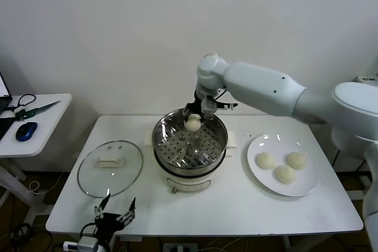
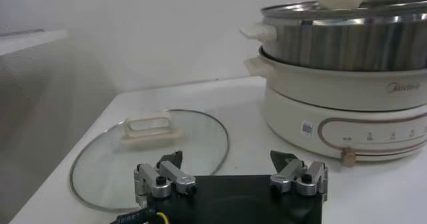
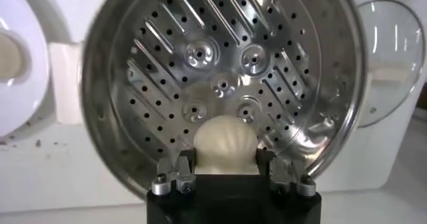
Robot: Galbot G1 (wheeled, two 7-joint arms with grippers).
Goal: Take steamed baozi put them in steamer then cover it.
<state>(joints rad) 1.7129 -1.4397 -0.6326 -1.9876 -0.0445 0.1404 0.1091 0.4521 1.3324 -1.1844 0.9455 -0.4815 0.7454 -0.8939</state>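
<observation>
Right tool [image 1: 193,123] grips one smooth cream-white dough bun [image 1: 193,124] over the shiny perforated steel steamer basket [image 1: 171,140], which holds no buns. Best lower it near the floor, off-centre, leaving room. Left tool [image 1: 115,212] waits spread wide by the tabletop's [image 1: 236,205] front edge.

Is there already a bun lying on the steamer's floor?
No. The steamer floor is bare; the only bun there is held above it in the right gripper.
</observation>
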